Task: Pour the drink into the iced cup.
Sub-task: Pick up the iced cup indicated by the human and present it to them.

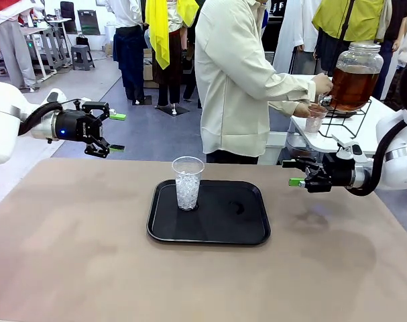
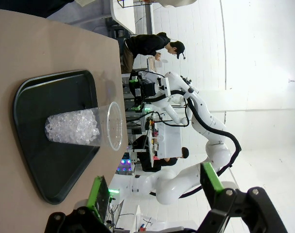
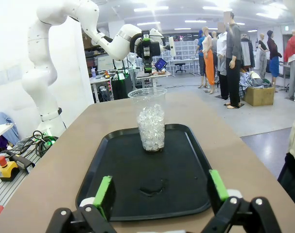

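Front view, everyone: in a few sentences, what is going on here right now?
A person stands beyond the table, one hand at the dispenser jar of amber drink, the other holding a small cup under its tap. The iced cup stands upright on the black tray, with ice but no drink. The left gripper and right gripper hover open either side, holding nothing.

Grey floor; white side table far right; ceiling strip lights; cardboard box.

Tap of dispenser jar hidden behind hand.
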